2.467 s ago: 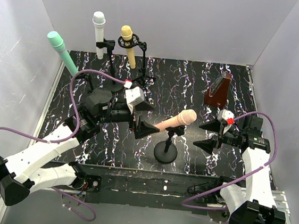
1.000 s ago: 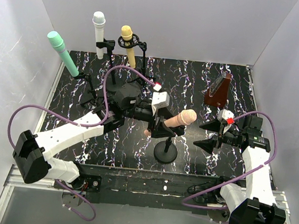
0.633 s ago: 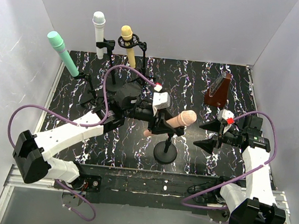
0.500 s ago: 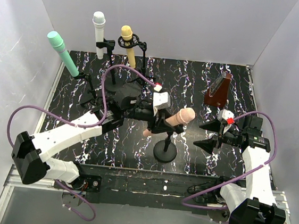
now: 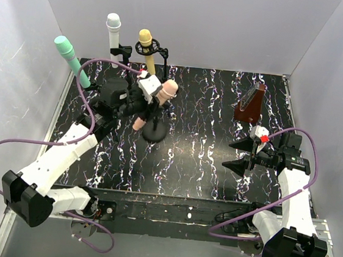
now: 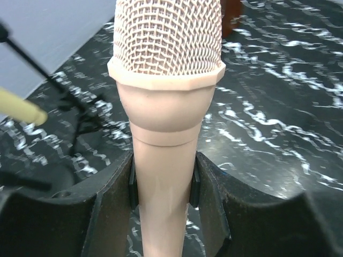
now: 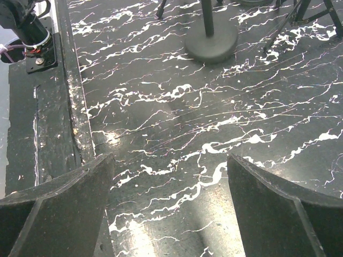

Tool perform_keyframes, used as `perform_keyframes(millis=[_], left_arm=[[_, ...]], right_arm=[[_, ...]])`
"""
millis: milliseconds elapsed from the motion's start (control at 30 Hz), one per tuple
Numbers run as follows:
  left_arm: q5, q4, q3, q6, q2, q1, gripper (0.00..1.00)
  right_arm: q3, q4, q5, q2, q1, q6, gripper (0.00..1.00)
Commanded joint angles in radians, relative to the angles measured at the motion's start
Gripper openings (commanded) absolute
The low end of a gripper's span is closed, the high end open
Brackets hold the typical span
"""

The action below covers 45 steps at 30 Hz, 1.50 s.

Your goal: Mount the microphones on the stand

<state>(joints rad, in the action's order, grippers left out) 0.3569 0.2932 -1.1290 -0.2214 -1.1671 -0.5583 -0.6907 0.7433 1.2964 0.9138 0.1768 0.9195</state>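
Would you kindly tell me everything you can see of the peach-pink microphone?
The peach-pink microphone looks like matte plastic: a rounded mesh head, a stepped collar beneath it and a slim smooth handle. The jaws of the left gripper clamp the handle just below the collar. Seen from above it tilts, head upper right, over a round-based stand on the black marbled table. Whether the stand's clip holds it is hidden.

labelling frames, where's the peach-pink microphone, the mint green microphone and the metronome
peach-pink microphone point(image 6: 166, 126): left wrist view, collar under the mesh head
mint green microphone point(image 5: 74, 64): top external view, mid handle
metronome point(image 5: 249, 105): top external view, front face
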Motion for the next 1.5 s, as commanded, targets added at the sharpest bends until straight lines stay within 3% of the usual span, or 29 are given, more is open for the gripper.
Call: perform_keyframes(millis=[0,400,633,900,1100,1467], left_arm=[[-0.061,-0.037,-0.087,-0.052,-0.002,0.052,0.00],[-0.121,-0.052,-0.118,-0.006,-0.097,0.147,0.01],[-0.157,-0.043,-0.084,0.056,-0.075,0.166,0.14],[-0.220,0.000,-0.077,0.091,-0.028,0.172,0.35],[-0.251,0.044,-0.106,0.106,-0.002,0.172,0.66],[-0.269,0.150,-0.181,0.151,0.044,0.172,0.96]], right_arm=[[-0.013,0.011,0.015,-0.015,0.009,0.010,0.92],[-0.010,0.011,0.020,-0.024,0.016,0.010,0.92],[-0.010,0.013,0.023,-0.026,0.020,0.012,0.92],[-0.009,0.011,0.024,-0.023,0.020,0.012,0.92],[-0.009,0.011,0.024,-0.023,0.021,0.012,0.92],[-0.007,0.010,0.027,-0.018,0.023,0.010,0.92]])
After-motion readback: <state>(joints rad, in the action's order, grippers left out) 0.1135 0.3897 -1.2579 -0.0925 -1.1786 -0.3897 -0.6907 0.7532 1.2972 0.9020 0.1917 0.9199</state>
